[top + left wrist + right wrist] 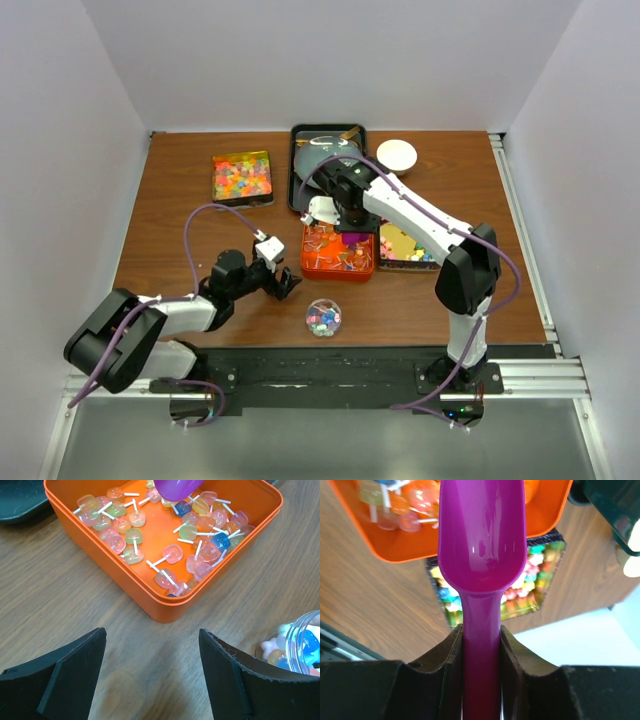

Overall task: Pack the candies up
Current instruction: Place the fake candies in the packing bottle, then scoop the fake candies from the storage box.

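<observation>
From above, my right claw (347,228) holds the scoop (350,239) over the orange tin (312,270). The jar (323,318) stands near it on the tabletop (180,230).

Left wrist: the left claw (152,645) is wide and empty, and the candies (172,553) lie in the tin.

Right wrist: the claw pinches the scoop's handle.

I judge scooping is the step in hand. Next I dip the scoop, then carry it to the jar.

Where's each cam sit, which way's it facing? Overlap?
Top external: above and behind the bases, looking down on the brown wooden table; left arm and right arm show.
Left wrist: low over the table, facing the stick candies in the orange square tray; open left gripper below.
Right wrist: looks along the purple plastic scoop clamped in the right gripper, toward the tray.
Shared: both wrists see tray and scoop.
</observation>
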`<state>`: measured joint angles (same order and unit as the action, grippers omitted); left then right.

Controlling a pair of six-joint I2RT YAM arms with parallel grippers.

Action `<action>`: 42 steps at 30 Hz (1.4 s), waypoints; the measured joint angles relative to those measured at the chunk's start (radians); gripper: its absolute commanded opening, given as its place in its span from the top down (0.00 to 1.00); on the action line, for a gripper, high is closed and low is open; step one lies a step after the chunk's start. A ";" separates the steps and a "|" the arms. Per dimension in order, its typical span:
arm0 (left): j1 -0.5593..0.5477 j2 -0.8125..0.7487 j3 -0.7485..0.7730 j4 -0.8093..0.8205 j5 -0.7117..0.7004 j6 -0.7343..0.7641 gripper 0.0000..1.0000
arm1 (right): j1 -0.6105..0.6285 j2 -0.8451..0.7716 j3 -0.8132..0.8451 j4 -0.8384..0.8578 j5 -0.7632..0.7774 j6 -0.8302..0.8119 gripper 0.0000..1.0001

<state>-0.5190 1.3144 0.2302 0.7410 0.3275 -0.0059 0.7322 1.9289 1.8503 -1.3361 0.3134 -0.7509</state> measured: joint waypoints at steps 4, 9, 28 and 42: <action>0.000 0.012 -0.013 0.042 0.000 -0.003 0.21 | 0.000 0.019 0.001 0.026 0.074 -0.022 1.00; -0.001 0.012 -0.029 0.069 0.001 -0.010 0.21 | 0.001 0.053 0.010 0.086 0.171 -0.074 1.00; -0.001 0.013 -0.047 0.092 0.010 -0.011 0.21 | 0.075 0.106 -0.132 0.399 0.328 -0.335 1.00; -0.001 0.009 -0.049 0.098 0.016 -0.011 0.21 | 0.137 -0.021 -0.308 0.524 0.259 -0.430 1.00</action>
<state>-0.5198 1.3231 0.1810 0.8394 0.3439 -0.0170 0.8696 1.9076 1.5425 -0.8120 0.5724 -1.1812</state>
